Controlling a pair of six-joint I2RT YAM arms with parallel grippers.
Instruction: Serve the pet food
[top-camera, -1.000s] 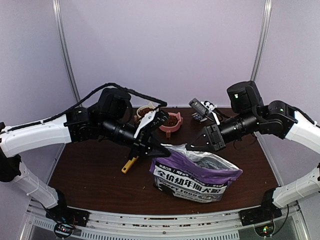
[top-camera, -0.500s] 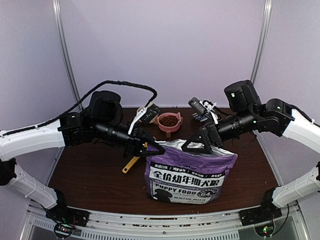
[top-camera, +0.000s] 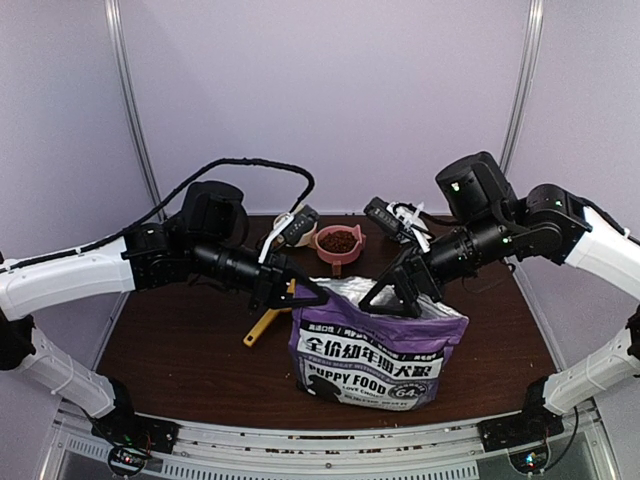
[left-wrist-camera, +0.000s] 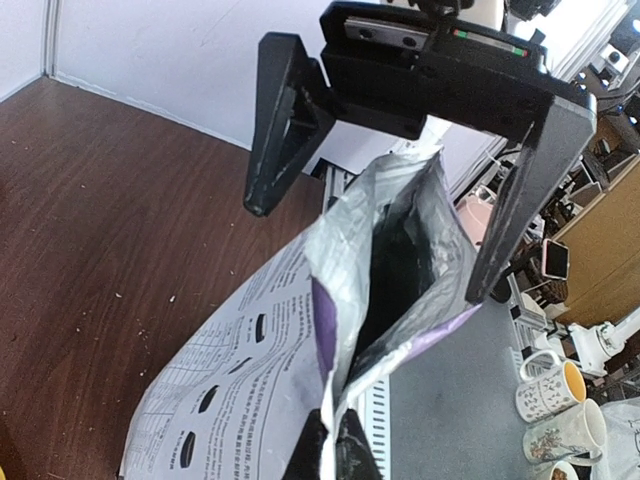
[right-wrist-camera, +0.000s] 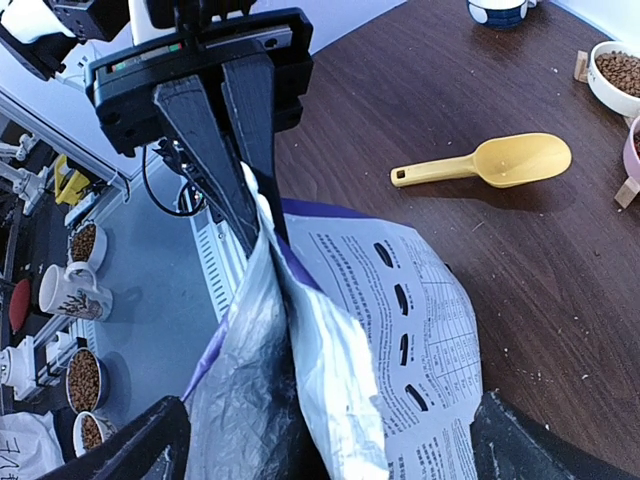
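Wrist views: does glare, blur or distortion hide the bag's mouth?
Left wrist view: sharp, but the lining of the bag shines pale and the inside is black, so the contents are unreadable. Right wrist view: crisp, no glare; the scoop throws a soft shadow. Top external view: even light, bag print legible.

Glossy purple plastic-film bag (top-camera: 375, 350), crinkled silvery lining; matt dark wood-grain table (top-camera: 180, 350); smooth yellow plastic scoop (right-wrist-camera: 505, 160); matt, rough kibble (right-wrist-camera: 622, 68).

Bag (top-camera: 380, 350) front centre on table (top-camera: 170, 350); scoop (top-camera: 262, 325) left of it; kibble (top-camera: 338, 241) in bowl (top-camera: 340, 257) behind.
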